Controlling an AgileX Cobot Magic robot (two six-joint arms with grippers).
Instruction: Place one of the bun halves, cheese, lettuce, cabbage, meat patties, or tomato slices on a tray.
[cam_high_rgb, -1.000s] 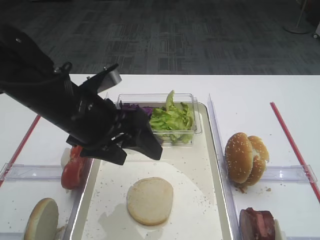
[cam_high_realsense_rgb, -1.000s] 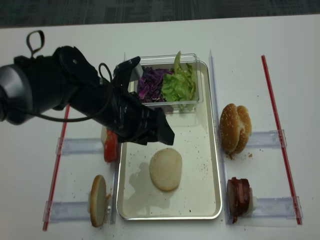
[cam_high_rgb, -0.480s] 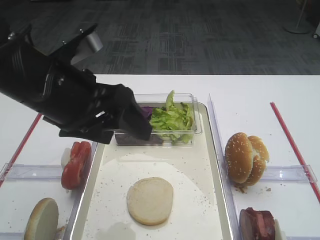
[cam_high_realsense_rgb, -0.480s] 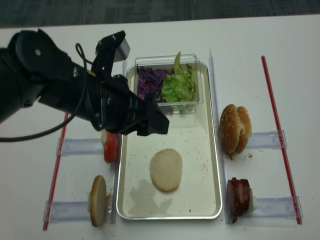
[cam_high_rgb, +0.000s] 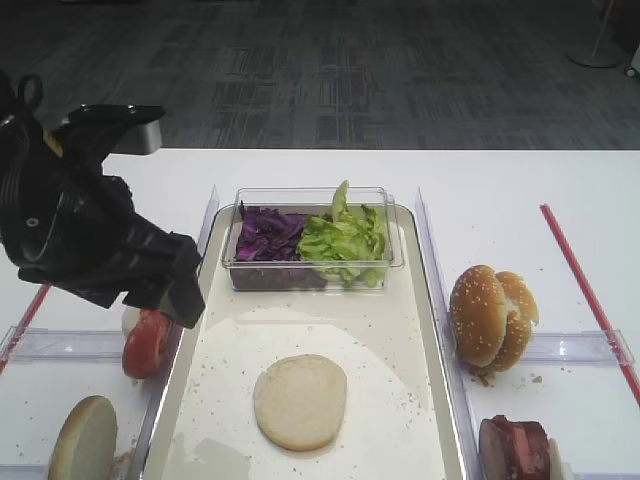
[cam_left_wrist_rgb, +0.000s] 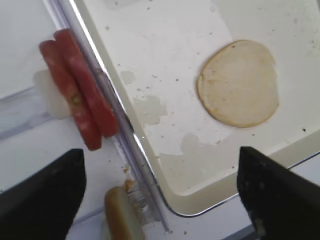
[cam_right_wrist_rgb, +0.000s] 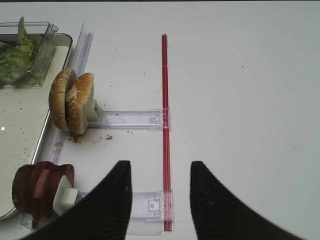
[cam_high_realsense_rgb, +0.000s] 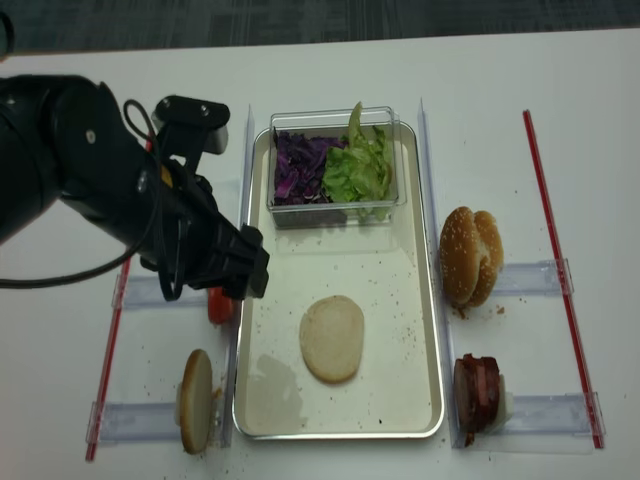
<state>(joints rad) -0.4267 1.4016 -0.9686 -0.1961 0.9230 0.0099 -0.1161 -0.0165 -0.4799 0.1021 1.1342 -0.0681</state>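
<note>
Left pincer (cam_left_wrist_rgb: 159, 192) hangs wide, holding nothing, over the tray's (cam_high_rgb: 425, 300) left rim by the tomato slices (cam_high_rgb: 145, 340); bun half (cam_high_rgb: 300, 401) lies mid-tray, bare floor around it

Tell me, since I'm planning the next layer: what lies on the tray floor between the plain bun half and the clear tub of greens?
Nothing: in the exterior high view, bare crumb-speckled tray floor separates the bun half from the tub.
</note>
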